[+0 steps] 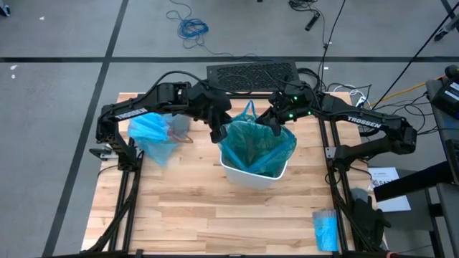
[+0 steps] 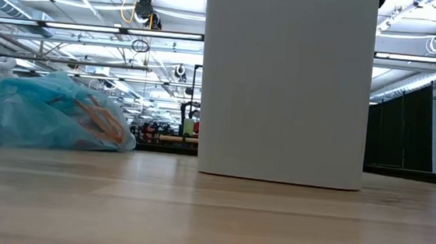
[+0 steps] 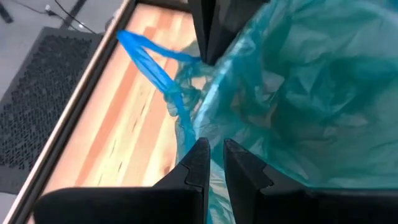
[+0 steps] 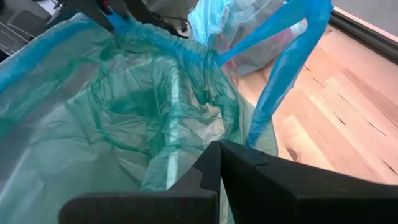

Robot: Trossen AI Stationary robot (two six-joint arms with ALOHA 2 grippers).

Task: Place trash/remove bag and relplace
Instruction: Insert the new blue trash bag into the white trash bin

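Roll (image 1: 325,230) of bright-blue plastic at near right corner of surface (image 1: 193,222), pale wood planks with visible grain.

Mid-surface: white bin (image 1: 252,174), smooth-sided, rounded rectangle, lined with darker teal-green liner (image 1: 254,143), thin, crinkled, translucent, rim pulled up at far side, inside bin at near side; blue drawstring loop (image 1: 248,110) standing up at far side.

Left claw (image 3: 212,163) at liner's left rim, fingers a narrow gap apart with teal film bunched between them; whether pinched or merely brushing, cannot tell. Left arm bent in from far left.

Right claw (image 4: 219,163) at liner's right rim, fingers pressed together over crumpled film. Right arm angled in from far right.

Far left: bag (image 1: 153,132), light sky-blue, filled, slumped on its side, wrinkled, knotted top, brown and reddish shapes showing through in low view.
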